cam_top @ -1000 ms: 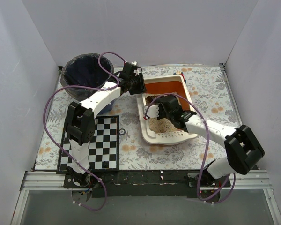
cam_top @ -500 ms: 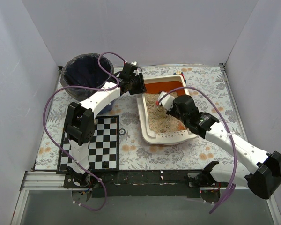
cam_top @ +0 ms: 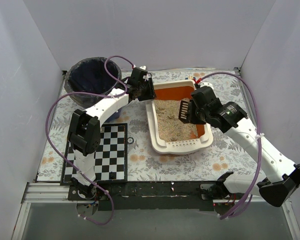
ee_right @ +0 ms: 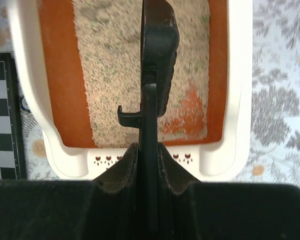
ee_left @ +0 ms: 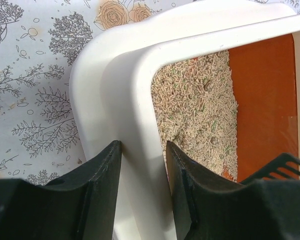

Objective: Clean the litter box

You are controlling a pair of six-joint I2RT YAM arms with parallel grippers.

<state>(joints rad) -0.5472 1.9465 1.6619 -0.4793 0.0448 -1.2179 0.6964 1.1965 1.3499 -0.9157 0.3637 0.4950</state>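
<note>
Cream-white shallow rectangular plastic litter box (cam_top: 152, 127) sits on the floral-patterned worktop (cam_top: 155, 167). Its far-left rim is caught in the left pincer (ee_left: 141, 150), which is narrowed onto the wall with one finger inside and one outside. Beige granular litter (ee_left: 195, 110) lies just beyond that pincer, with bare orange floor (ee_left: 262, 100) beside it. The right pincer (ee_right: 147, 150) is closed tight on the handle of a black slotted plastic scoop (ee_right: 157, 50), which extends ahead of it over the litter.

Plain white walls (cam_top: 150, 35), floral tabletop (cam_top: 145, 167)
</note>
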